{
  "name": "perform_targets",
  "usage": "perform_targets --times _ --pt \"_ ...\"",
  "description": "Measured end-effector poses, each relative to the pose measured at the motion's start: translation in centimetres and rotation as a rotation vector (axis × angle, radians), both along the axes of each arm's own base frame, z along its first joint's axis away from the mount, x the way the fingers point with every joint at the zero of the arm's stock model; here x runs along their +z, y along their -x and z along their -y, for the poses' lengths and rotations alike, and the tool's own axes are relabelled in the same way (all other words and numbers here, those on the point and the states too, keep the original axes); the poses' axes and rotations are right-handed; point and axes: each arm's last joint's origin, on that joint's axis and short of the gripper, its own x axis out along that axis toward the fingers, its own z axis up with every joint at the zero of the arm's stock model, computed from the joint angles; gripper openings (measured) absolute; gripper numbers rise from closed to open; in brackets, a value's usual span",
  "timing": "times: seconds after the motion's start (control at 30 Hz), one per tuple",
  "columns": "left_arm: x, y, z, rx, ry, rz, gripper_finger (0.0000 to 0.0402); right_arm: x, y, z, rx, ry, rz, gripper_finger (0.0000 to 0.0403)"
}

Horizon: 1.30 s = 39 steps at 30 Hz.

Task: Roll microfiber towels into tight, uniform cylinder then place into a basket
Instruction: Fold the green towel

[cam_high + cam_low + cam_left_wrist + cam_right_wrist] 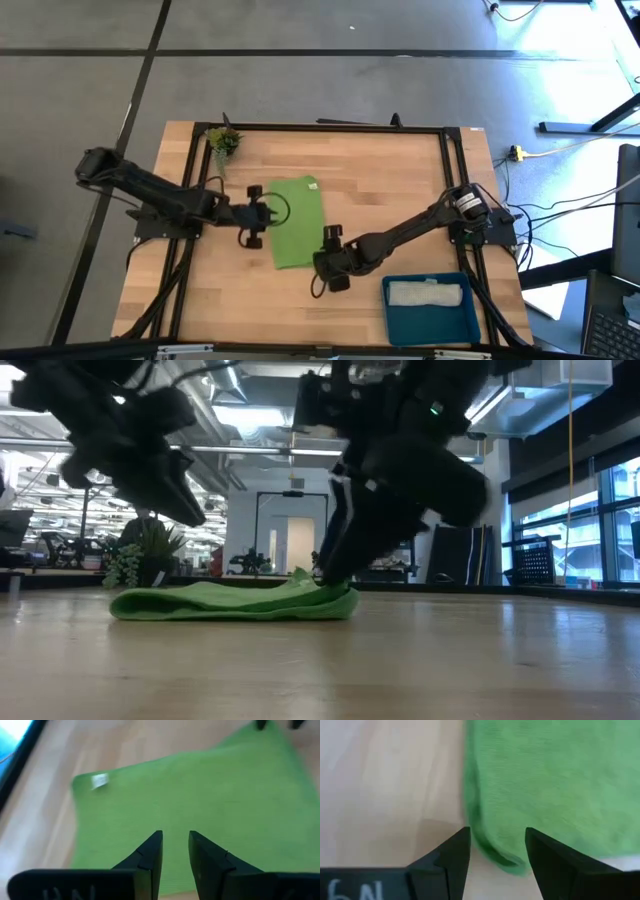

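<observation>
The right gripper point(327, 262) sits low at the near right corner of the green towel point(297, 222), its two fingers point(454, 857) parted with the corner's folded edge lying between them; whether they pinch the cloth cannot be told. The left gripper point(270, 218) hangs at the towel's left edge, fingers point(150, 857) slightly apart and empty above the cloth. The towel lies flat in the middle of the wooden table point(380, 180), an oblong whose long axis runs from the far side of the table toward the near side, with a small white label point(99, 780) at a far corner. At the near right, the basket point(431, 315) holds the pale rolled towel point(428, 293), its length lying crosswise.
</observation>
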Motion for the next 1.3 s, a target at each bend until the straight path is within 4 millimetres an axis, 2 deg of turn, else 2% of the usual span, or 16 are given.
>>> perform_targets --times 0.17,0.43,0.7,0.87,1.1,1.3 --pt "0.0 0.4 1.9 -0.032 0.031 0.025 0.0082 -1.4 0.2 0.0 0.077 -0.057 0.021 0.019" --pt "0.1 0.9 3.5 -0.049 0.068 0.047 0.0082 -3.3 1.1 0.3 0.094 -0.051 0.038 0.019" --pt "0.1 1.2 4.2 -0.071 0.086 0.054 0.0082 -4.2 1.6 1.0 -0.048 -0.087 0.087 0.0181" --pt "0.1 1.3 4.5 -0.071 0.098 0.057 0.0082 -4.4 1.5 1.3 -0.101 -0.108 0.095 0.0131" --pt "0.1 1.3 4.4 -0.044 0.096 0.068 0.0082 -4.5 1.2 2.0 -0.201 -0.117 0.129 0.0014" --pt "0.1 1.4 4.8 -0.063 0.096 0.067 0.0082 -3.3 0.1 1.7 -0.196 -0.144 0.149 0.001"
